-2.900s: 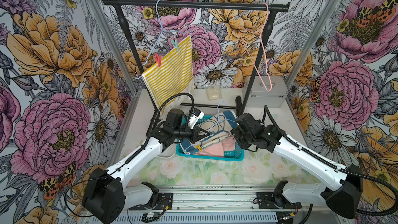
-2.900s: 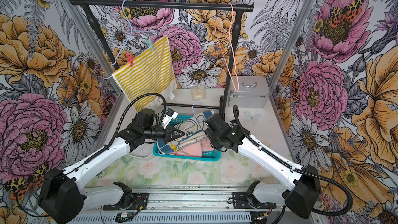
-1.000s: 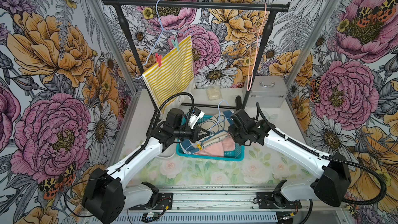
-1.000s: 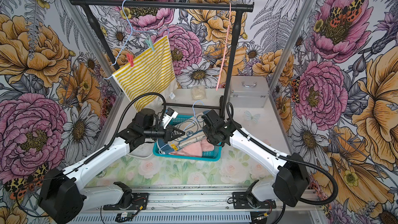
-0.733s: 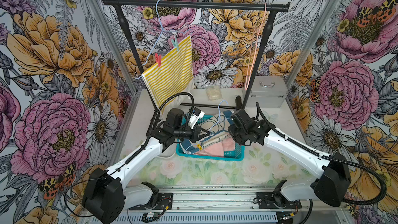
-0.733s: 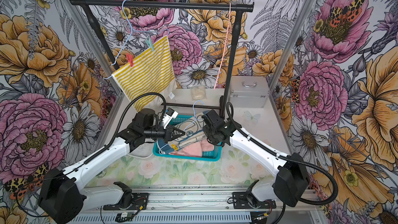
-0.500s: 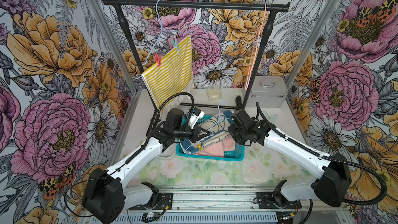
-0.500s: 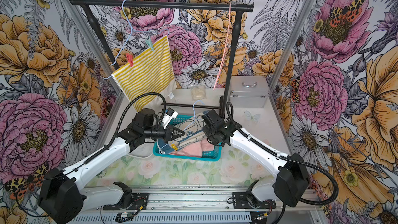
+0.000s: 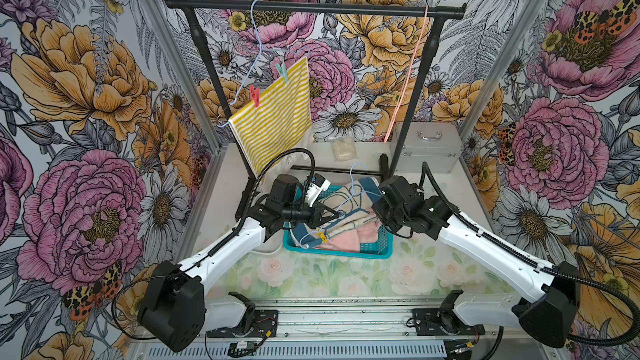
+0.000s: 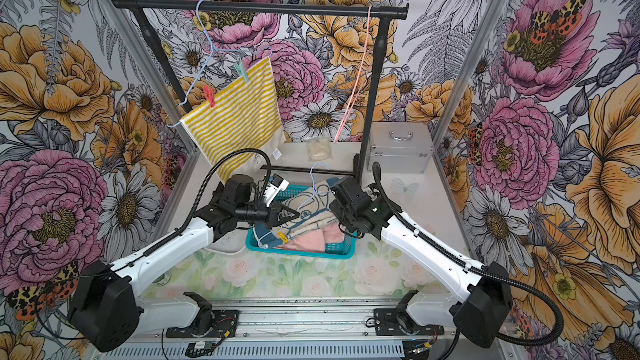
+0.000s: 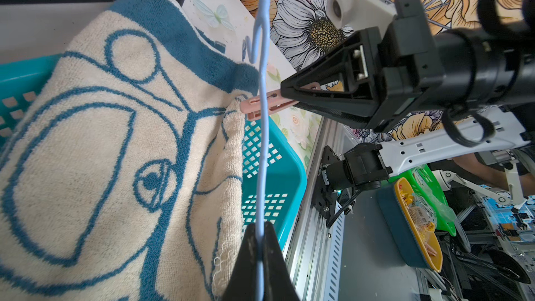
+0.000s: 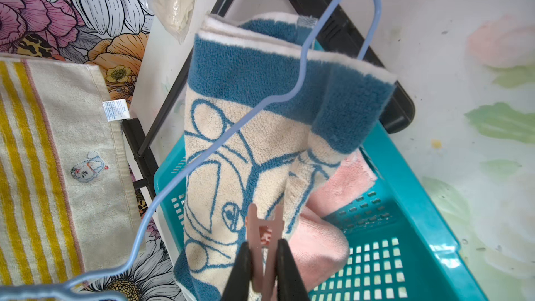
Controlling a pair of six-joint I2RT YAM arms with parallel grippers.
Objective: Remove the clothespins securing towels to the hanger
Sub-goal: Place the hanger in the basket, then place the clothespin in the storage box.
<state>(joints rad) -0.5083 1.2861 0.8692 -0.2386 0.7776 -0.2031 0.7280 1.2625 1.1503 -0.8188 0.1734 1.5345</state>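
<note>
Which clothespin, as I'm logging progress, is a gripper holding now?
The pale pink clothespin, pinched by the right gripper; red, mint green and yellow ones are ungripped.

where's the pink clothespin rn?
Both wrist views: pink clothespin pinched in the right gripper at the cream-and-blue towel's edge, by the blue hanger wire, over the teal basket's right side.

Teal basket (image 9: 346, 255), silver case (image 9: 427, 147), black rack (image 9: 346, 9)

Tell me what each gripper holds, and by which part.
Left gripper pinches the blue hanger on a straight run of wire. Right gripper squeezes the pink clothespin by its handle end.
</note>
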